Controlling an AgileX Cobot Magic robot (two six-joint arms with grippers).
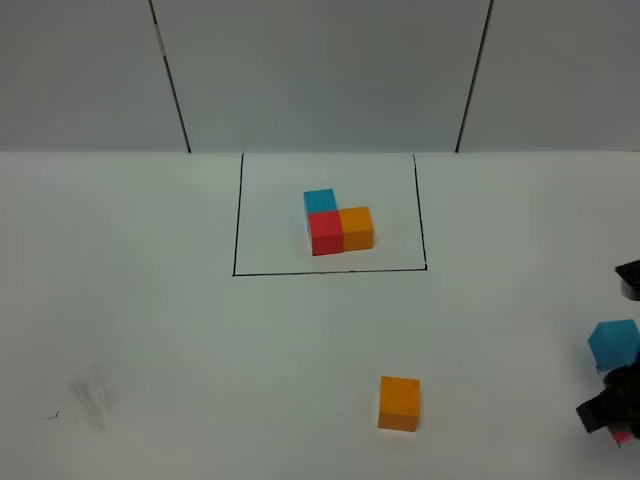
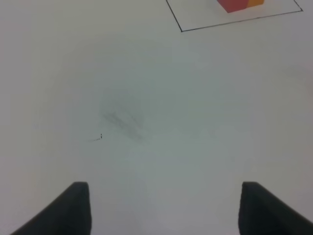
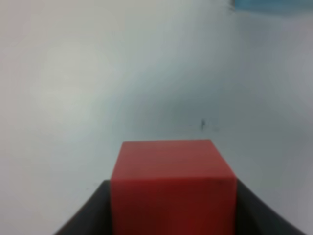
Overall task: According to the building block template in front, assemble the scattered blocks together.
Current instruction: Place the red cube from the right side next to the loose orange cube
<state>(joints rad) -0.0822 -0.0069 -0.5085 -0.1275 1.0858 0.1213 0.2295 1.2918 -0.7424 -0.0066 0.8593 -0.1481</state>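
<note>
The building block template (image 1: 337,228) is an L of blue, red and orange cubes inside a thin black outline at the table's far middle; its red and orange corner shows in the left wrist view (image 2: 239,4). The loose orange cube (image 1: 399,403) lies near the front, right of the middle. The loose light blue cube (image 1: 613,343) sits at the right edge and also shows in the right wrist view (image 3: 274,4). My right gripper (image 1: 608,412) (image 3: 172,196) is shut on the red cube (image 3: 171,181) (image 1: 622,436), just in front of the blue cube. My left gripper (image 2: 164,205) is open and empty over bare table on the left.
The black outline (image 1: 236,215) (image 2: 234,21) frames the template. A faint grey smudge (image 1: 92,395) (image 2: 122,120) marks the white table at the front left. A grey panelled wall (image 1: 320,70) stands behind the table.
</note>
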